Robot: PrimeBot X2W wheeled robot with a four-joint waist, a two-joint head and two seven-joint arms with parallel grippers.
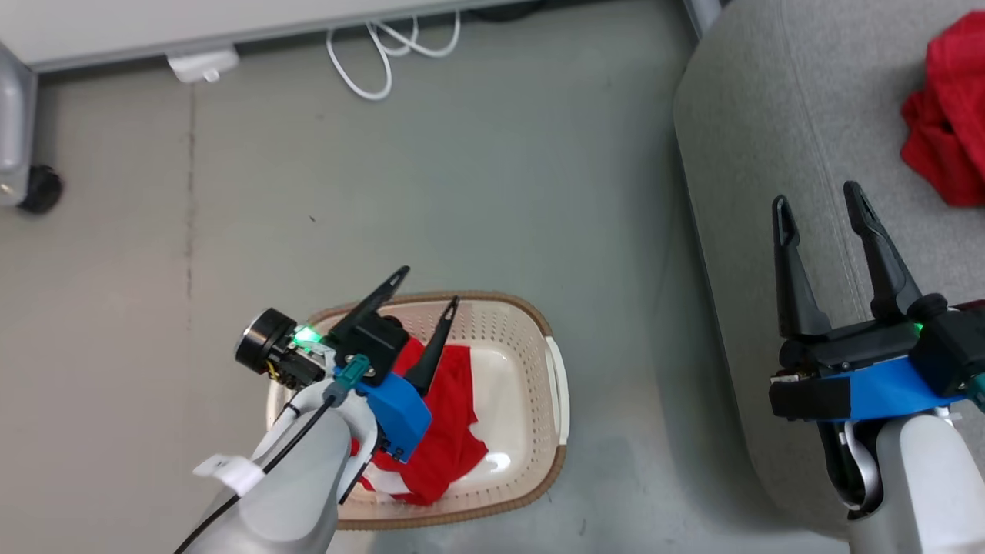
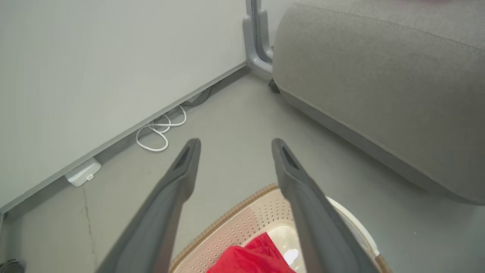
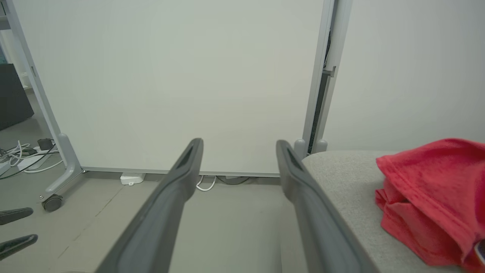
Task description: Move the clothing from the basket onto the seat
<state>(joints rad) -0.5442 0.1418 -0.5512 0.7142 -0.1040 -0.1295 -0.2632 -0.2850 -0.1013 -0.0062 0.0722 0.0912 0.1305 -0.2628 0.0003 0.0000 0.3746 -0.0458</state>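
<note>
White cable [image 1: 385, 61], several loops of it, lies by the pale wall panel [image 1: 154, 23] with one white plug block [image 1: 202, 65] near it. A black caster [image 1: 40, 188] stands at the far left. The left forearm [image 1: 292, 492] covers part of the basket [image 1: 508, 319] in the head view.

There are two red garments. One garment [image 1: 450, 431] lies crumpled in the basket (white trim at its lower edge). The second garment [image 1: 950, 115] sits bunched on the seat [image 1: 769, 115].

The one basket is oval, of perforated cream plastic with a brown woven-look rim. It stands on smooth grey floor [image 1: 500, 154] near the seat's rounded, woven grey flank.

Both claws are spread wide and hold nothing. The left claw [image 1: 429, 285] hangs over the basket's far rim, and the right claw [image 1: 816, 194] hovers over the seat, apart from the second garment.
</note>
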